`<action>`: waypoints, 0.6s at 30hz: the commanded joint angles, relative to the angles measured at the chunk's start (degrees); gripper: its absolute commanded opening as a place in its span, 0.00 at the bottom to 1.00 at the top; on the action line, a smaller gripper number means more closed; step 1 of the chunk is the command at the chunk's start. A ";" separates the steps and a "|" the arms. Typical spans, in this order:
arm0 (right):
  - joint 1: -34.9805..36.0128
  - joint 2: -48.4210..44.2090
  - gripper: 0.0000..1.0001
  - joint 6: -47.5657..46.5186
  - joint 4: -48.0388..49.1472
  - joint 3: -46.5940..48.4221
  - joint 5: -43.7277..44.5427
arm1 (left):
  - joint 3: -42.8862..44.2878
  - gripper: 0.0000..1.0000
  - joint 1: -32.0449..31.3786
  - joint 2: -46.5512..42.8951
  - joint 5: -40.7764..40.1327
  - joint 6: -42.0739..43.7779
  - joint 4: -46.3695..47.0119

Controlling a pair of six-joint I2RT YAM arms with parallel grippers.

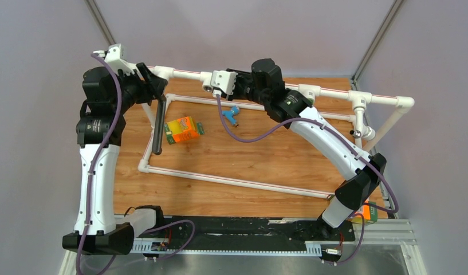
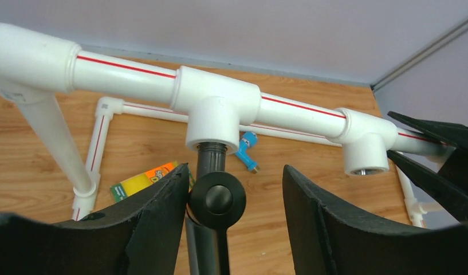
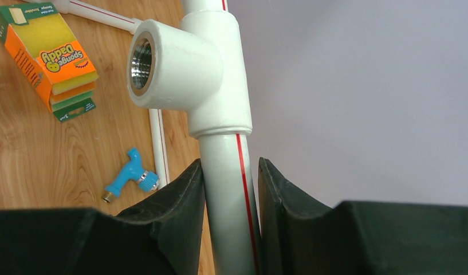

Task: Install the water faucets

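The dark-brown faucet is standing with its threaded end in the tee socket directly above the left pincer, and its long tube is hanging down between the fingers. That pincer is gaping wide and gripping nothing. The faucet's round body is sitting close against one finger; whether it is touching I cannot tell. Open room is lying toward the other finger. Further along the rail, beyond that far finger, a second socket is showing its metal-threaded mouth. The right pincer is squeezing the white pipe just beside that socket. Down on the tabletop, off to this pincer's side, the blue faucet is lying beside a lower frame pipe. An orange sponge box is lying farther out, well apart from both pincers.
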 commanded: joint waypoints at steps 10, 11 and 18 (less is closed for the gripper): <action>2.06 4.16 0.00 7.44 -7.54 -3.12 -6.67 | 3.25 0.49 -6.61 1.01 11.39 8.17 -0.16; 1.98 4.07 0.00 7.44 -7.54 -3.20 -6.67 | 2.90 0.49 -7.32 1.88 10.86 8.00 -0.60; 1.98 3.72 0.00 7.35 -7.63 -3.65 -6.31 | -2.98 0.47 -8.47 2.77 2.34 7.47 -2.62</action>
